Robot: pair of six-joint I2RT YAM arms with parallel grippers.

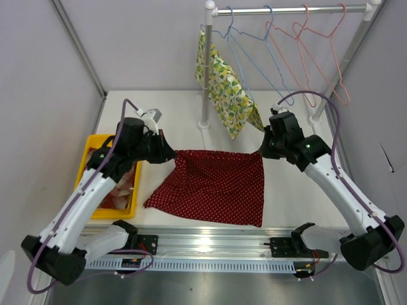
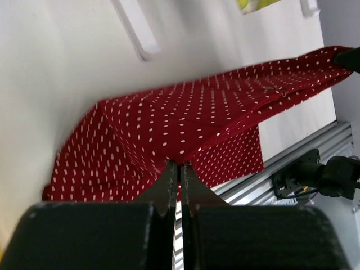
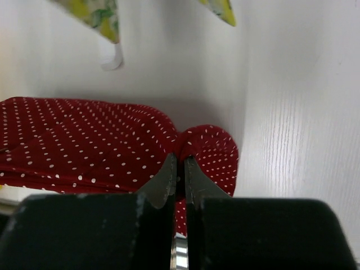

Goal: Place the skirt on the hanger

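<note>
My left hand (image 2: 179,166) is pinching one top corner of the red dotted skirt (image 1: 219,184). My right hand (image 3: 179,161) is pinching the other top corner. The top edge is stretched between them, and the rest lies on the white table (image 1: 172,114). The hangers (image 1: 278,70) hang on the rail (image 1: 286,10) at the back, beside a yellow cloth (image 1: 224,92)
</note>
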